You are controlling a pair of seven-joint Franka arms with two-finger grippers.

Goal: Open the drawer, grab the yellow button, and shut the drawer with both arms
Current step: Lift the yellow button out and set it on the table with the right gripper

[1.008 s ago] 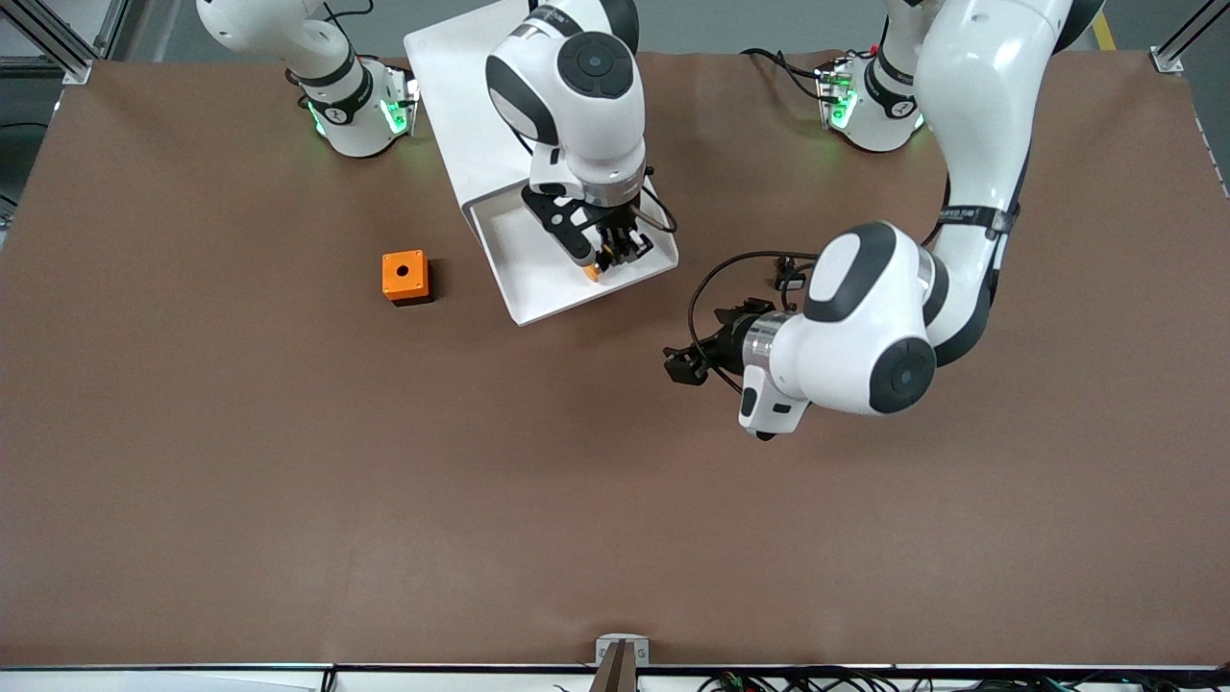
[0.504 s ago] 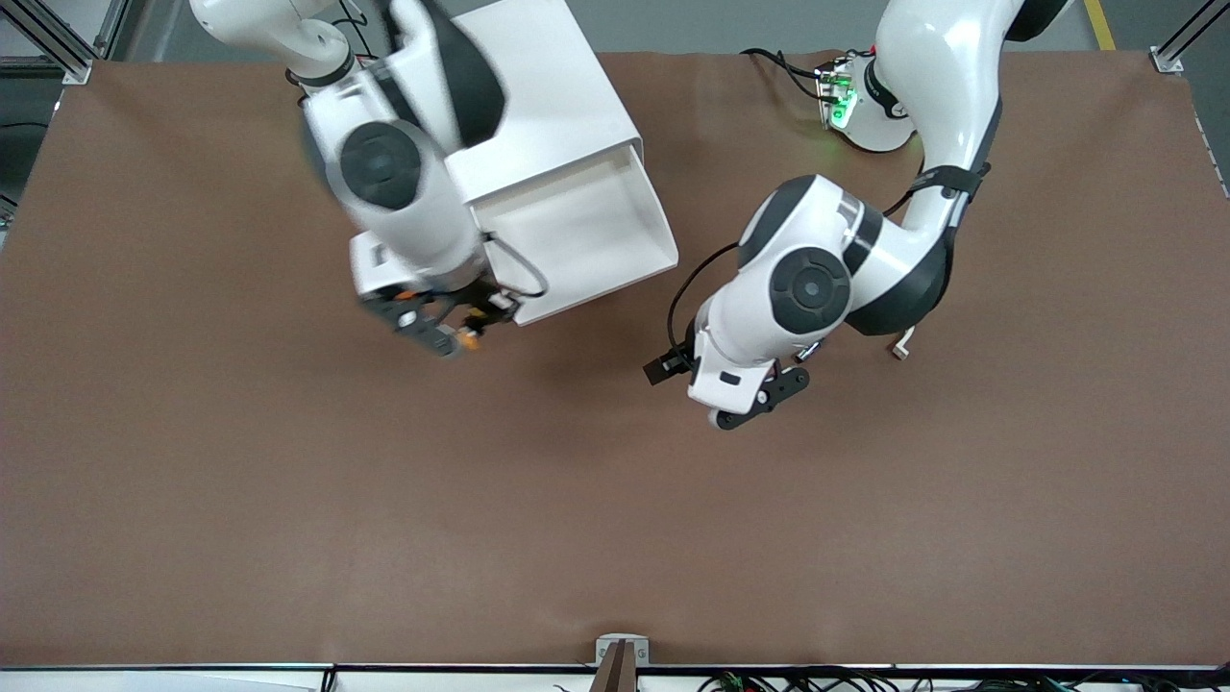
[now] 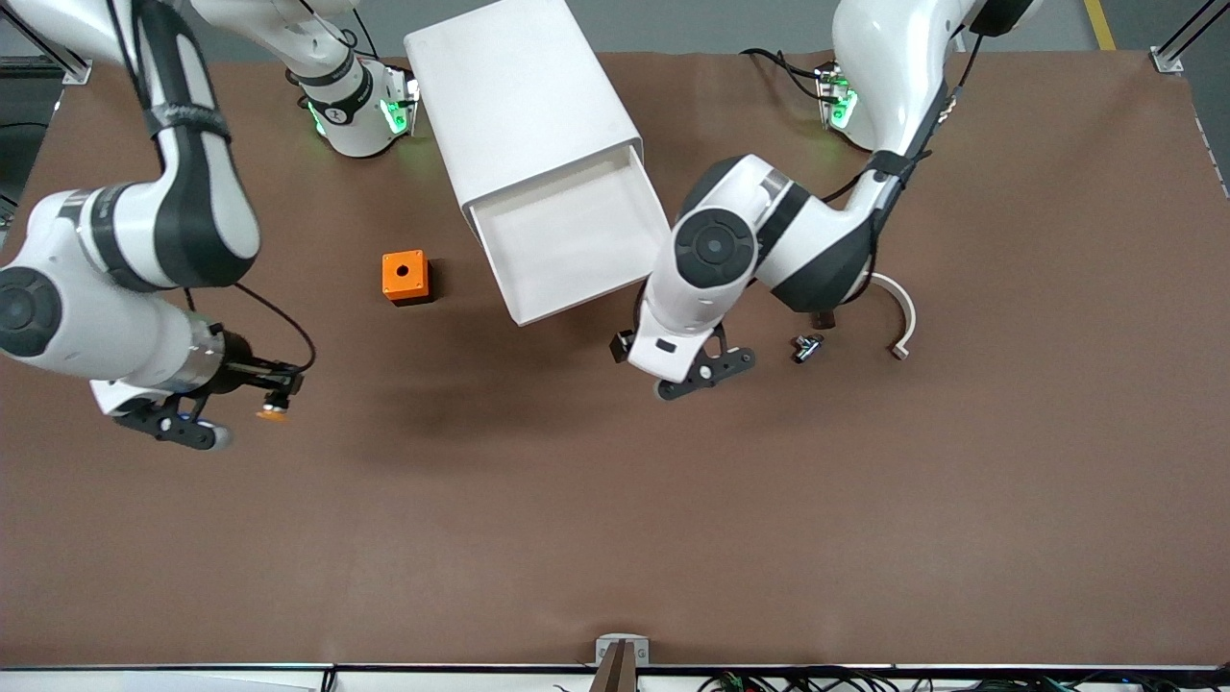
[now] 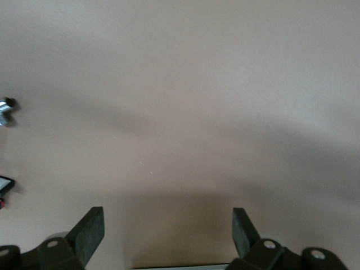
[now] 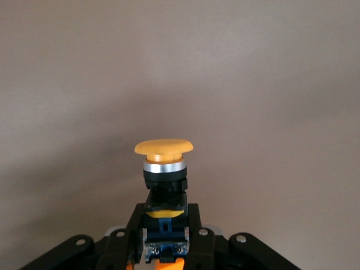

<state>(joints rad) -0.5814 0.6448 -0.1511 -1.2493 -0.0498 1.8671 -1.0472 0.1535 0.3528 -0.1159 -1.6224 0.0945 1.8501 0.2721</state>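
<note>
The drawer (image 3: pixel 567 245), the uppermost one of the white cabinet (image 3: pixel 524 96), stands pulled out, and its tray shows bare. My right gripper (image 3: pixel 274 391) is shut on the button (image 3: pixel 272 414) and holds it over the table toward the right arm's end. In the right wrist view the button (image 5: pixel 163 163) stands out past the fingers (image 5: pixel 130 228), orange cap outward, its black-and-blue body clamped in my right gripper (image 5: pixel 165 225). My left gripper (image 3: pixel 634 351) is open and empty, over the table just in front of the drawer's front corner. The left wrist view shows it (image 4: pixel 167 225) with its jaws wide apart.
An orange cube with a hole (image 3: pixel 404 277) sits beside the drawer toward the right arm's end. A small black-and-silver part (image 3: pixel 805 346) and a curved white piece (image 3: pixel 898 322) lie by the left arm's elbow. The silver part also shows in the left wrist view (image 4: pixel 5 109).
My right gripper lifted the button out of the drawer and swung it away over the table to the right arm's end. My left arm moved closer to the drawer's front.
</note>
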